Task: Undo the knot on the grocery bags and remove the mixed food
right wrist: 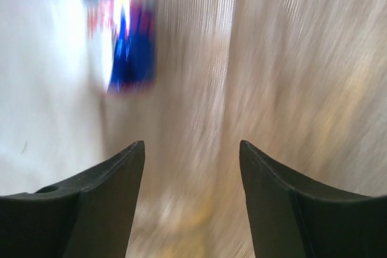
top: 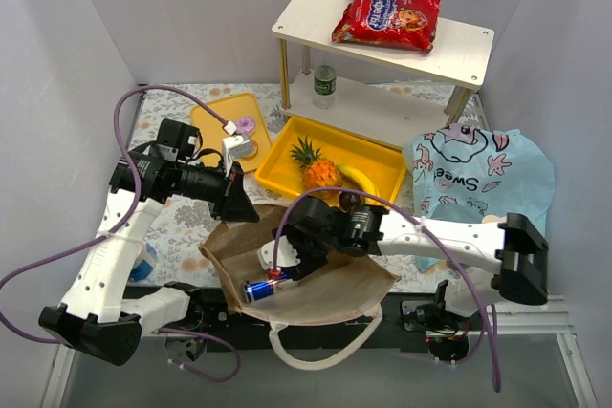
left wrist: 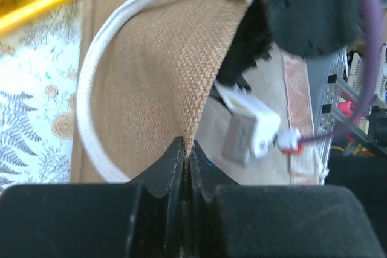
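Observation:
The brown bag [top: 335, 289] lies open near the front edge, its cream handle [left wrist: 91, 107] curling beside the rim. My left gripper [top: 245, 209] [left wrist: 187, 147] is shut on the bag's upper edge and holds it up. Inside the bag's mouth, my right gripper [top: 292, 265] [right wrist: 190, 144] is open with nothing between its fingers. A blue and red can [top: 266, 287] [right wrist: 130, 40] lies just ahead of it, apart from the fingers. The light-blue plastic bag [top: 483, 174] rests at the right. A pineapple [top: 316, 169], a banana [top: 359, 179] and a dark round fruit [top: 349, 200] sit in the yellow tray [top: 277, 177].
A two-level shelf [top: 469, 50] stands at the back, with a red cookie packet [top: 387, 14] on top and a green bottle [top: 325, 86] below. A smaller yellow tray [top: 212, 114] holds a pink doughnut [top: 246, 125]. A blue and white object [top: 145, 260] lies partly hidden by the left arm.

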`<state>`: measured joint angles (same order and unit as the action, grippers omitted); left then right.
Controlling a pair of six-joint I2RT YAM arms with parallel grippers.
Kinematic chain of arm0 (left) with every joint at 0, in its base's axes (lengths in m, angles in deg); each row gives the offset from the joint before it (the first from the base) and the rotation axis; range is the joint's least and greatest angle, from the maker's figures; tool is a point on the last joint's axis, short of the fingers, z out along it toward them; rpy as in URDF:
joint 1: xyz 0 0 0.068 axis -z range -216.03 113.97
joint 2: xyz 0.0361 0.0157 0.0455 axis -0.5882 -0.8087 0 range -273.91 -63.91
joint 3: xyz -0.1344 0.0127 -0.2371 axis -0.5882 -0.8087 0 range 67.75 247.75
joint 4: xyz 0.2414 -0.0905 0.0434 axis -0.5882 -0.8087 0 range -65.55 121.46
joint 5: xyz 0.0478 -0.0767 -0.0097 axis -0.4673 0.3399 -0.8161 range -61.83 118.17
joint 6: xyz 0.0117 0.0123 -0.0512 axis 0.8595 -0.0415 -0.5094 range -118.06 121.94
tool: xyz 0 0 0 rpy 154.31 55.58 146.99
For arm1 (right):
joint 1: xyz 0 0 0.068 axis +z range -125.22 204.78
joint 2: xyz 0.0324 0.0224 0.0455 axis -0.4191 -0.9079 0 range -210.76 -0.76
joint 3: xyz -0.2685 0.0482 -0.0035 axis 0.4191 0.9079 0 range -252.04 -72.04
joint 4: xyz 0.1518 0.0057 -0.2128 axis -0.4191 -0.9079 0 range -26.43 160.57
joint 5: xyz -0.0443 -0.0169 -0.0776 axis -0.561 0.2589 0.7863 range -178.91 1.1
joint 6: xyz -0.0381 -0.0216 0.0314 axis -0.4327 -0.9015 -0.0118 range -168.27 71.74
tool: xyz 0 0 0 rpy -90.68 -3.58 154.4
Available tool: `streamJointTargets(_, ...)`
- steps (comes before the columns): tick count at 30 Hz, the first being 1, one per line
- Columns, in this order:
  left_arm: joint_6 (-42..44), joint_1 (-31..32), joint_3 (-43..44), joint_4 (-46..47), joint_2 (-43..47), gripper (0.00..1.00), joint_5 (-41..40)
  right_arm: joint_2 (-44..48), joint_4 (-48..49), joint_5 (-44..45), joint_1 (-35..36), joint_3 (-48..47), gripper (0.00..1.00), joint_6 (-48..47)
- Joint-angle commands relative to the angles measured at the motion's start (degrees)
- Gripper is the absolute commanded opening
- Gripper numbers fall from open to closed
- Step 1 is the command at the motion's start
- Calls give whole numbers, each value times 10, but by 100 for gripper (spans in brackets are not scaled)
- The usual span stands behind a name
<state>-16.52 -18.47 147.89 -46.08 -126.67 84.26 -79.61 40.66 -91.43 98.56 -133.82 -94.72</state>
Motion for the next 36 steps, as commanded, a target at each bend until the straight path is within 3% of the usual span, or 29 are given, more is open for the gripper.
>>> streamJointTargets(1,-19,2,-25,40,1,0,8,-77,58,-101,15,-63,70,-24)
streamJointTargets(11,-24,1,-60,70,-3,0,-6,-168,139,-163,37,-67,72,13)
streamJointTargets(18,-38,2,-66,83,6,0,2,-251,151,-107,37,-94,74,85)
streamJointTargets(23,-41,2,-67,85,9,0,-3,-268,162,-77,38,-61,74,92)
streamJointTargets(26,-44,2,-69,87,8,0,-8,-259,149,-73,38,-55,57,71)
streamJointTargets(27,-40,1,-73,89,7,0,-15,-248,131,-82,37,-58,43,62)
streamJointTargets(30,-32,2,-84,93,11,0,-32,-212,91,-92,37,-72,24,35)
streamJointTargets(32,-28,1,-90,97,12,0,-43,-196,49,-91,37,-110,15,20)
streamJointTargets(36,-8,2,-80,78,-2,0,-61,-150,-41,-83,27,-149,10,-39)
